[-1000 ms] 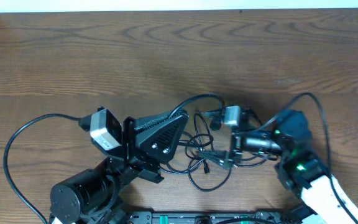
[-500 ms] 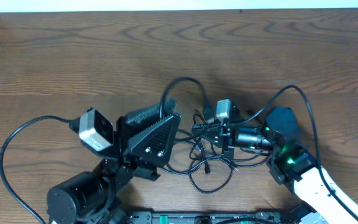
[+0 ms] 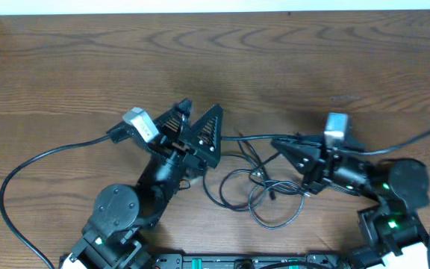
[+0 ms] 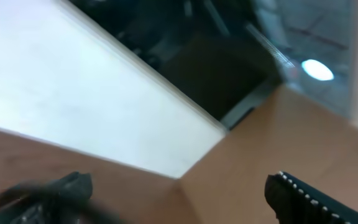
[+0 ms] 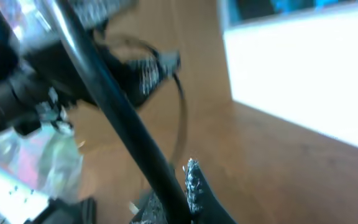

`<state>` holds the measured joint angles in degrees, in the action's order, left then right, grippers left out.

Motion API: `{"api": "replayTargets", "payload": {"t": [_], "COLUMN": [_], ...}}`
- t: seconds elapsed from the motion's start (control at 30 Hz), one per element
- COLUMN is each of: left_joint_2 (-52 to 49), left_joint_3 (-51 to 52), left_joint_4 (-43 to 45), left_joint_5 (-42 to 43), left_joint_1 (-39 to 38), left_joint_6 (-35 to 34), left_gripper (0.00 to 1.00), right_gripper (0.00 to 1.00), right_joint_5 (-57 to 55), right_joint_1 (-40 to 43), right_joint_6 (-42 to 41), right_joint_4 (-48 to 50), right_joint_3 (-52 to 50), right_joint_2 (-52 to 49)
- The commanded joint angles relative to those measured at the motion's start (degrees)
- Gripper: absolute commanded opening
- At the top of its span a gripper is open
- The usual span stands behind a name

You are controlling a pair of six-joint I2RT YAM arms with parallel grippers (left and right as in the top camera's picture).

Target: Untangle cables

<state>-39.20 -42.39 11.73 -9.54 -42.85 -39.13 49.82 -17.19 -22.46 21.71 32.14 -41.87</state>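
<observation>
Desk (image 3: 312,67): mid-brown wood with darker wavy grain. Cables (image 3: 256,175): thin, black all over. Left hand (image 3: 198,112) and right hand (image 3: 277,141): matte black, fine ridged texture on the fingers. A silver-grey camera box (image 3: 136,119) on each wrist. Green light (image 3: 389,222) glows on the right arm. White arm cover (image 3: 416,250). White strip (image 3: 200,6) along the top edge.

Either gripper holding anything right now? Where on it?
Right gripper is shut on a cable, mid-cord as far as the wrist view shows. Left gripper open, holding nothing.

Cables (image 3: 254,176) (on table (image 3: 66,67)) beside left gripper (image 3: 201,106)
</observation>
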Motion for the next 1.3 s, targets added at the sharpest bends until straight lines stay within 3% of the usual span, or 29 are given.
{"api": "replayTargets", "payload": {"t": [0.0, 0.23, 0.73, 1.0, 1.27], "left_joint_2": [0.5, 0.5, 0.5, 0.4, 0.3], "left_joint_3": [-1.0, -1.0, -1.0, -1.0, -1.0], "left_joint_4": [-4.9, -19.8, -43.4, -46.4, -46.7], "left_joint_5": [-3.6, 1.7, 6.7, 12.2, 15.1], "left_joint_1": [0.1, 0.0, 0.0, 0.0, 0.0], "left_joint_6": [0.3, 0.2, -0.7, -0.6, -0.6], "left_gripper": [0.94, 0.94, 0.94, 0.94, 0.94], "right_gripper": [0.01, 0.01, 0.01, 0.01, 0.01], "right_joint_5": [-2.3, -6.7, -37.0, -51.0, -51.3], "right_joint_1": [2.8, 6.0, 7.1, 7.1, 7.1], "right_joint_6": [-4.8, -4.9, -4.7, -4.7, -1.7], "right_joint_4": [0.7, 4.7, 8.7, 21.6, 15.1], "right_joint_3": [2.8, 9.5, 23.3, 28.8, 44.5], "right_joint_2": [3.0, 3.7, 3.3, 0.1, -10.6]}}
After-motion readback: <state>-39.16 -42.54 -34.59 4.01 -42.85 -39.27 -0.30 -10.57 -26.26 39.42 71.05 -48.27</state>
